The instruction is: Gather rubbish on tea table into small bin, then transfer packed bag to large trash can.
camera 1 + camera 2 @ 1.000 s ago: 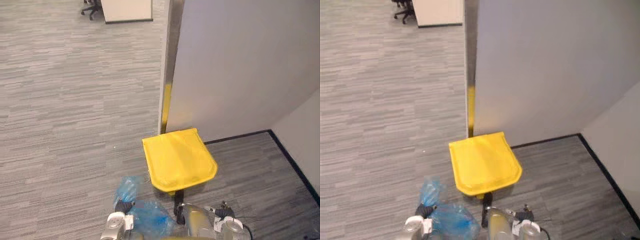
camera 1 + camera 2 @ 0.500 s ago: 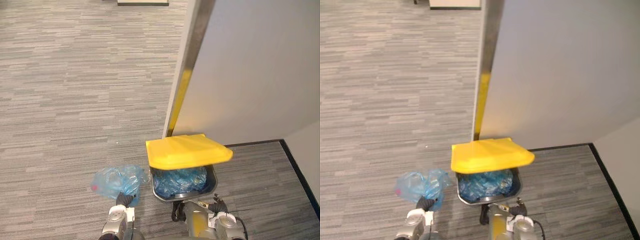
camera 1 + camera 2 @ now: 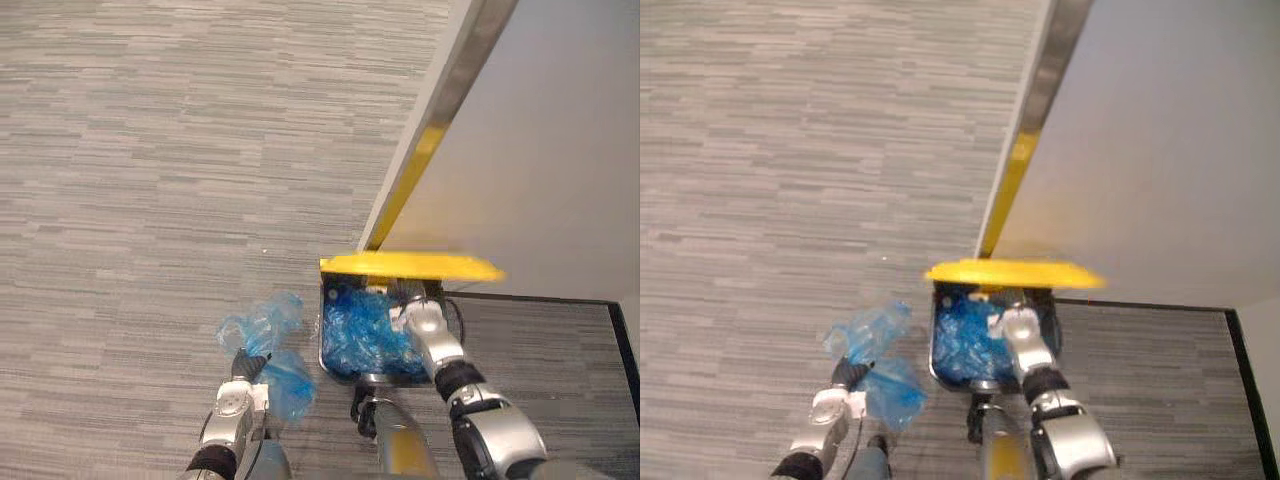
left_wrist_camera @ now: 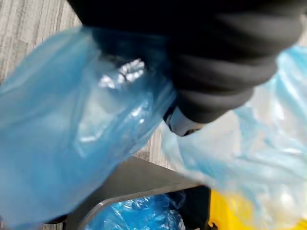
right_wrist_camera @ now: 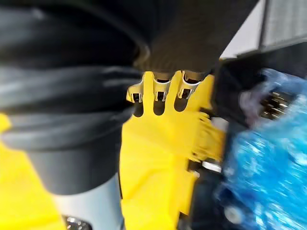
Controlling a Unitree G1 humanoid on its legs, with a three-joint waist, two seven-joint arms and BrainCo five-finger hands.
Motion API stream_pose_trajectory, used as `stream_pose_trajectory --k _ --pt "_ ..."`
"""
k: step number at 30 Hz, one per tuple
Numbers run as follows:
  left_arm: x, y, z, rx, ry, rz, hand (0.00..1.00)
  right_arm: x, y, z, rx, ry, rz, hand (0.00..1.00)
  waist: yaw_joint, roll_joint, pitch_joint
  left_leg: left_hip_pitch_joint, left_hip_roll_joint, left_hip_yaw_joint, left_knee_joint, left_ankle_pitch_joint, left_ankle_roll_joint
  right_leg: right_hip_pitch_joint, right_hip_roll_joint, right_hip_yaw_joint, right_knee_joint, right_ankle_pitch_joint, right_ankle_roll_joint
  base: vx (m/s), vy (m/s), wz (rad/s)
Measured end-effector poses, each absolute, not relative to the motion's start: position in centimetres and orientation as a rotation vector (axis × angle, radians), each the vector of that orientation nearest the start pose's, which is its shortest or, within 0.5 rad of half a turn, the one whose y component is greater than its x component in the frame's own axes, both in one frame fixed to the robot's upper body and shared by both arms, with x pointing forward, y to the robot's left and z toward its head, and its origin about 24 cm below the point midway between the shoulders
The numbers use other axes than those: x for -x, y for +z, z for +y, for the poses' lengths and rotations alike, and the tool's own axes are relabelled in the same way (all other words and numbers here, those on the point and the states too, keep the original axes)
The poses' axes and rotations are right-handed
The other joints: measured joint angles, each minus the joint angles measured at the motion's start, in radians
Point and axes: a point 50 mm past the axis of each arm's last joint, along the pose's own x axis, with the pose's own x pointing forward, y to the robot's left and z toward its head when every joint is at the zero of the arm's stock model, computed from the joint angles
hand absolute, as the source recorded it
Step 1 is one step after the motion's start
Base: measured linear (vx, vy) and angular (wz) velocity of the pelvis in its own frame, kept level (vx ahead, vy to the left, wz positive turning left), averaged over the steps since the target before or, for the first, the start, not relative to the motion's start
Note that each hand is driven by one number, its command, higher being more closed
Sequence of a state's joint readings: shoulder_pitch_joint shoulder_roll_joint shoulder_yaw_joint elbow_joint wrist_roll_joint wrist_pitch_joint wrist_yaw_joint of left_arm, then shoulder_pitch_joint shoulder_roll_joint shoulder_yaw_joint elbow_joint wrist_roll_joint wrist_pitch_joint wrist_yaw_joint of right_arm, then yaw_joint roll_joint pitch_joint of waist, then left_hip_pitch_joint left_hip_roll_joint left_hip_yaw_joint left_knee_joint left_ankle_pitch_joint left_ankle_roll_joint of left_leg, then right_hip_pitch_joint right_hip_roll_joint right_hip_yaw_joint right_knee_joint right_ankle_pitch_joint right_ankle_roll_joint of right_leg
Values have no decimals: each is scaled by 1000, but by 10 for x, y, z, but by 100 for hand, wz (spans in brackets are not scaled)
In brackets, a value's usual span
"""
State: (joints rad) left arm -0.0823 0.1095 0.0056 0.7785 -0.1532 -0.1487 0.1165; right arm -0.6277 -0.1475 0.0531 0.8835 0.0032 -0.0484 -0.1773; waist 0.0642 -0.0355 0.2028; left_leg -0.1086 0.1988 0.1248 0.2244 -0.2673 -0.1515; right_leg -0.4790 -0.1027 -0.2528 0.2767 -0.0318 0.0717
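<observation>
1. Bag of crumpled blue plastic hung pinched in the curled fingers of the left hand, just left of the grey blue-lined trash can.
2. Over the can, the right hand reached beneath the raised yellow lid; its fingers were spread open.

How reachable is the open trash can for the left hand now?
Probably yes: the yellow lid is up, the trash can stands open, and the left hand, shut on the blue bag, is just beside it. The right hand under the lid is at the other side.
</observation>
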Motion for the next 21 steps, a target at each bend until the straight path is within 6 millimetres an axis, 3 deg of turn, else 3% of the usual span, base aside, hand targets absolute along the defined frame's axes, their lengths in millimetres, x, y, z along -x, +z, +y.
stream_pose_trajectory --k 2,4,8,13,21 --pt "-221 -84 195 -11 203 513 100 -365 47 -161 237 -87 168 0 0 -6 28 -15 -3 -4 15 -2 3 0 12 40 -16 16 25 -174 -22 1" --pt "-225 -77 196 -24 190 479 100 -375 66 -167 242 -103 123 0 0 -13 48 -33 -10 -19 24 -1 4 -1 28 66 -56 51 22 -139 -47 -4" --pt "-230 -68 188 -29 141 427 100 -386 86 -166 235 -106 82 0 -6 -12 50 -34 -6 -23 24 6 -5 -1 38 71 -71 70 3 6 -20 -10" --pt "-245 -39 155 6 -32 279 100 -390 98 -172 239 -116 52 0 -11 -11 62 -30 -7 -25 42 11 -17 15 37 70 -69 75 -4 40 11 2" --pt "-256 2 122 70 -223 98 100 -397 115 -172 248 -106 14 0 -22 -12 103 -35 -15 -27 93 -18 -11 33 29 76 -69 78 0 4 20 0"
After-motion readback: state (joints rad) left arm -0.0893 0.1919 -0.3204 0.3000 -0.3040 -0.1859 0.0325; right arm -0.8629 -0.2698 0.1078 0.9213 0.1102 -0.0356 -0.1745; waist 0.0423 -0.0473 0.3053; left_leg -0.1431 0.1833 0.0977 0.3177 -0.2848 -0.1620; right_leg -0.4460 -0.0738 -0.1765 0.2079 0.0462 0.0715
